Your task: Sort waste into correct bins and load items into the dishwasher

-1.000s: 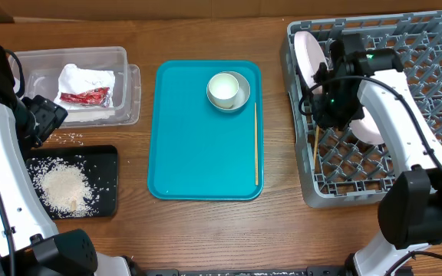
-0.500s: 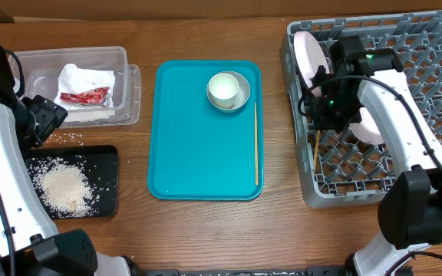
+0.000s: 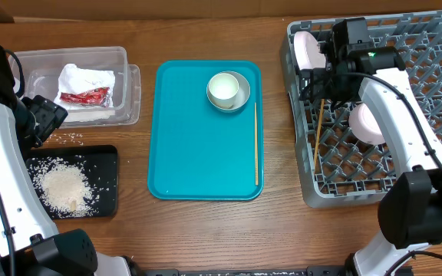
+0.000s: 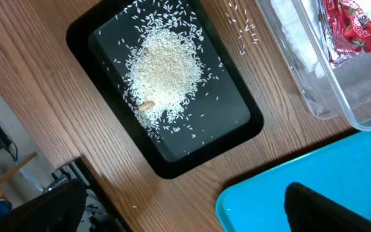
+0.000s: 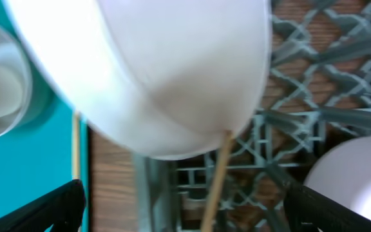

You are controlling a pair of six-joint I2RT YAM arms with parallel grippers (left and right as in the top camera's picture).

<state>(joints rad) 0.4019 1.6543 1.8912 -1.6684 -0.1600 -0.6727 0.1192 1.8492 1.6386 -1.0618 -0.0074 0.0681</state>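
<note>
My right gripper [image 3: 324, 75] stands open over the grey dishwasher rack [image 3: 424, 46], just beside the upright pale plate [image 3: 306, 47]. In the right wrist view the plate [image 5: 160, 77] fills the top and a wooden chopstick [image 5: 215, 177] lies free on the grid between my spread fingers [image 5: 340, 209]. That chopstick [image 3: 318, 138] rests in the rack near a small white bowl [image 3: 367, 123]. A second chopstick [image 3: 256, 146] lies on the teal tray [image 3: 198, 153], where a white cup [image 3: 223, 89] sits inside a grey-green bowl [image 3: 241, 97]. My left gripper [image 3: 46, 121] is open and empty.
The clear tub [image 3: 125, 92] holds white napkins [image 3: 87, 80] and a red wrapper [image 3: 84, 96]. A black tray [image 4: 237, 129] carries a heap of rice [image 4: 163, 67]. A few loose grains [image 3: 71, 138] lie on the wood between tub and tray.
My right gripper has opened and let go of the chopstick, which now lies in the rack. The gripper has shifted toward the far side, next to the plate. The left arm is still.
</note>
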